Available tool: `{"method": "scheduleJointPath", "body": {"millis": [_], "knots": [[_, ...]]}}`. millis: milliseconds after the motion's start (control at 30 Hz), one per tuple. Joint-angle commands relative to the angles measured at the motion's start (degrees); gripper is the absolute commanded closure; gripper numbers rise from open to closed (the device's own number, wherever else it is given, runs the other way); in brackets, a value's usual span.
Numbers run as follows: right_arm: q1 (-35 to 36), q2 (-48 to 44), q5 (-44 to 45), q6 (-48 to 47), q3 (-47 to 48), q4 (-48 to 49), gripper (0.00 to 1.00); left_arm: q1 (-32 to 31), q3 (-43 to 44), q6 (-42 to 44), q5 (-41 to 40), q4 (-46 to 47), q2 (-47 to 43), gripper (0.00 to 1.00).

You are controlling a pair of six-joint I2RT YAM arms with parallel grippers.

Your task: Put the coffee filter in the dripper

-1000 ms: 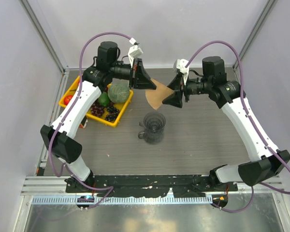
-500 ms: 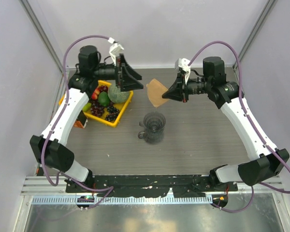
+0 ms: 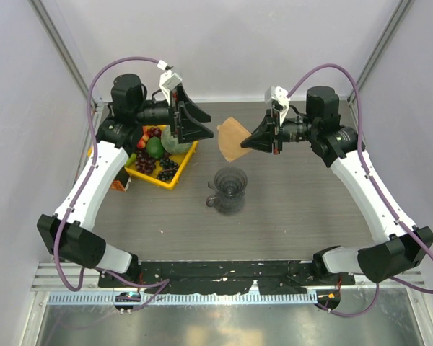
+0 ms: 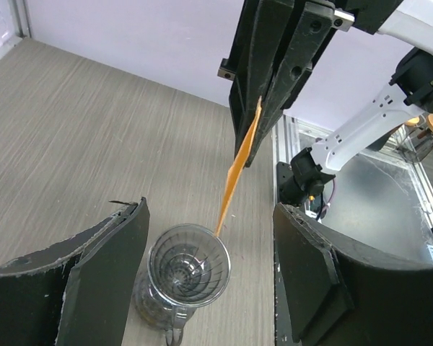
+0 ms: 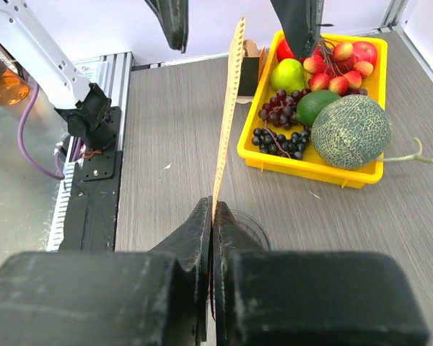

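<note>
Filter (image 3: 233,138) in the air over the counter (image 3: 296,216), midway along the far edge, flat and fan-shaped. Right jaws clamped on its right edge. Left jaws spread wide apart, holding nothing, just left of the filter above the fruit tray (image 3: 175,180) near the far left corner. Dripper (image 3: 230,189) upright mid-counter, handle toward the near left. Filter sits outside the dripper, its lower tip near the rim's far side.

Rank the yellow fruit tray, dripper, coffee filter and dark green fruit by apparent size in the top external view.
1. yellow fruit tray: largest, though partly covered.
2-3. dripper and coffee filter: alike; the filter hangs nearer the camera, so unranked.
4. dark green fruit: smallest.
</note>
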Motion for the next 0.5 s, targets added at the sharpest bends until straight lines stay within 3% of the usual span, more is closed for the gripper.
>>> {"method": "scheduleJointPath", "body": {"millis": [0,467], "knots": [[0.4,-1.11,-2.52,1.03,0.62,2.73,0.95,-0.76,1.93,1.08,-1.18,2.19,0.49,0.24],[2.24,-2.6,-2.96,0.67,0.18,2.64,0.95,-1.38,4.3,-0.06,-1.79,1.92,4.18,0.27]]}}
